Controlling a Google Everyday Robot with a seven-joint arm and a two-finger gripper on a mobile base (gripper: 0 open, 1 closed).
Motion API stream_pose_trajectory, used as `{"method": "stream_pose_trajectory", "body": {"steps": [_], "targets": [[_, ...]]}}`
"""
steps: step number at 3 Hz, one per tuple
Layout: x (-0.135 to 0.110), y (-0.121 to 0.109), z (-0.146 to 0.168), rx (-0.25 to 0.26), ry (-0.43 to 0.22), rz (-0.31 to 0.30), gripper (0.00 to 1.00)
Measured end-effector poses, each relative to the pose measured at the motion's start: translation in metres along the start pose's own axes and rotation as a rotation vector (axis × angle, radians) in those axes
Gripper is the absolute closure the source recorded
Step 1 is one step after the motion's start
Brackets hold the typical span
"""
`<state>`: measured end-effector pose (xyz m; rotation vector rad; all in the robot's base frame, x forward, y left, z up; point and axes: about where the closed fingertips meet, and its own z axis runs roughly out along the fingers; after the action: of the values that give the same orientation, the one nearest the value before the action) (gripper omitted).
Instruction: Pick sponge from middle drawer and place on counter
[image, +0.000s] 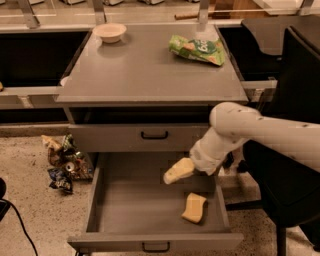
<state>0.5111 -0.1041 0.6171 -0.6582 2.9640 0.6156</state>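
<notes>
Pale yellow sponge (194, 207) lies flat on the grey floor of the open middle drawer (135, 200), lower right of centre in the frame, near the right wall. Cream pincer (178, 171) hovers over the drawer, just up and left of the sponge, apart from it, angled down-left. Cannot tell whether the pincer is parted or closed; it carries nothing. White arm (260, 132) enters from the right edge. Desk (145, 70) at upper centre: white bowl (109, 32) at its upper left corner, green snack bag (197, 49) upper right. Progress, by my reading: drawer open, pincer within reach, sponge not yet taken. Left to do: descend, grip the sponge, lift clear, set it on the desk.
</notes>
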Motion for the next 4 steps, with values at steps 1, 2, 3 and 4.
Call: {"method": "stream_pose_trajectory", "body": {"steps": [1,2,3,4], "targets": [[0.001,0.007,0.045,-0.023,0.037,0.103,0.0],[0.001,0.007,0.045,-0.023,0.037,0.103,0.0],[0.003,0.002,0.067,0.012,0.029,0.14,0.0],[0.012,-0.013,0.102,0.087,0.003,0.213,0.0]]}}
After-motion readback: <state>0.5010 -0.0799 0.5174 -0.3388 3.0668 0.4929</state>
